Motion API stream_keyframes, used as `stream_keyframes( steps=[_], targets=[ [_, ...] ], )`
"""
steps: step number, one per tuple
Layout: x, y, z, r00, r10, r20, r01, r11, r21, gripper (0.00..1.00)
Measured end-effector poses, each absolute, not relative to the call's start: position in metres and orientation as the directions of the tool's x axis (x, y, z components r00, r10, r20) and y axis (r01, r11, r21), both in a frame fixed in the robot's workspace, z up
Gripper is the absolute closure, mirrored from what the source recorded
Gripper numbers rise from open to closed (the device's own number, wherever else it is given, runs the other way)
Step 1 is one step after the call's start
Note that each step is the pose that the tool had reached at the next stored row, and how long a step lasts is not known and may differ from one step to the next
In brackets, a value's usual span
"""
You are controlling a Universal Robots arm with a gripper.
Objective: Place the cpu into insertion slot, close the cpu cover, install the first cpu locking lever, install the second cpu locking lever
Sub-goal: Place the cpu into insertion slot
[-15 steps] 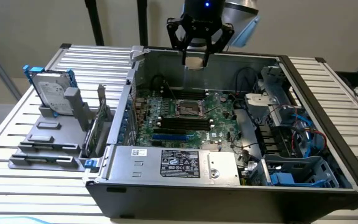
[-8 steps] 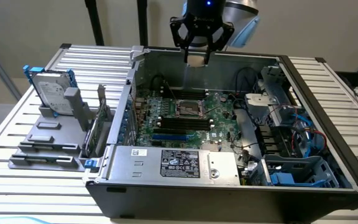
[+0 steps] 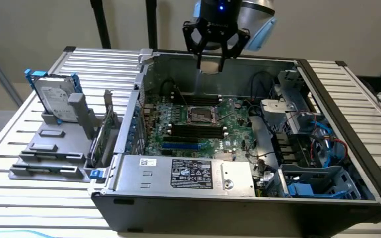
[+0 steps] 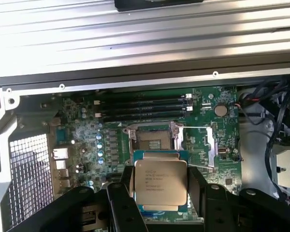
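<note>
My gripper [image 3: 210,68] hangs high over the far wall of the open computer case [image 3: 349,99], shut on the cpu [image 3: 210,65], a pale square chip. In the wrist view the cpu [image 4: 160,182] sits flat between the two black fingers [image 4: 122,195], printed side up. Below it on the green motherboard [image 4: 82,135] lies the insertion slot [image 4: 152,139], square and dark, uncovered. The cpu cover [image 4: 197,144], a thin metal frame with a window, is swung open beside the slot. In the exterior view the insertion slot [image 3: 202,115] lies well below and in front of the gripper.
Long black memory slots [image 3: 197,131] flank the socket. A silver power supply [image 3: 184,173] fills the case's near side, with cables and a blue drive cage [image 3: 316,181] on the exterior view's right. A hard drive in a blue bracket [image 3: 55,96] stands on the slatted table [image 3: 18,198].
</note>
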State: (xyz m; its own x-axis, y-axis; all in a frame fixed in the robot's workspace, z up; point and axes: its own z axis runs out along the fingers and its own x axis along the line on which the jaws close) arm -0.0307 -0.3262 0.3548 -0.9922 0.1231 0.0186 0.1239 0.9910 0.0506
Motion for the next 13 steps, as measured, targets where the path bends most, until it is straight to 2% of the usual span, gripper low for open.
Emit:
stream_keyframes(
  steps=[13],
  targets=[
    [-0.031,-0.326,0.342,-0.946,0.324,0.019,0.324,0.945,0.051,0.46]
  ],
)
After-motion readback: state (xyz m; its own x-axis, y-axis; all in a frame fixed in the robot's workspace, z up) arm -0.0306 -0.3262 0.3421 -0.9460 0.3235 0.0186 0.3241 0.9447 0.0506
